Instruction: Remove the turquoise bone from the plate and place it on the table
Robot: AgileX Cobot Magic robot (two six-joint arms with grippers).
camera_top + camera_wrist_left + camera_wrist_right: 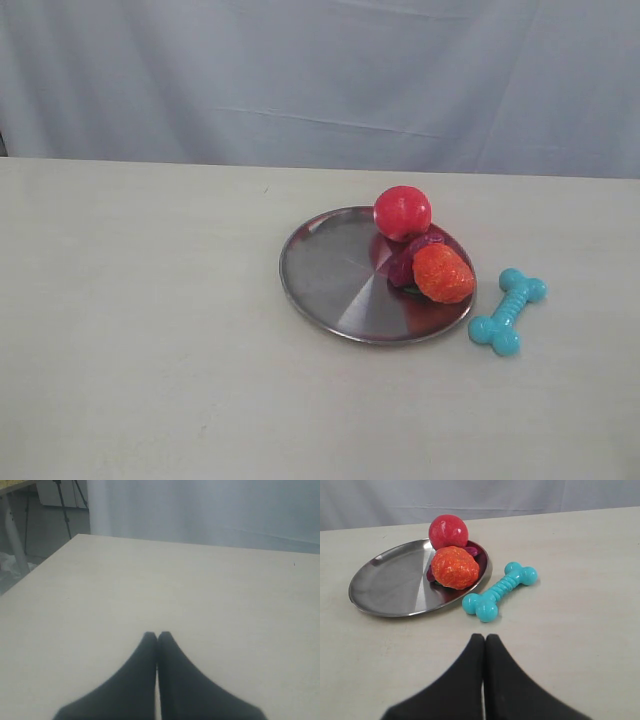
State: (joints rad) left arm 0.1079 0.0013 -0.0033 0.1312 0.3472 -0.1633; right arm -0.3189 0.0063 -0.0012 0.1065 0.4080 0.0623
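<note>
Beige table (150,350), turquoise bone (501,587) beside plate (385,585), ahead of right gripper (484,638), fingers pressed together

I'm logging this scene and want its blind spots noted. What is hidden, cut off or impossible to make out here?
Dark purple toy on the round steel plate: exterior and right wrist views, mostly hidden by the orange bumpy ball; shape unclear.
Left gripper and right gripper: wrist views, black fingers cut off by the frame edge; neither shows in the exterior view.
Plate and toys: outside the left wrist view.
</note>
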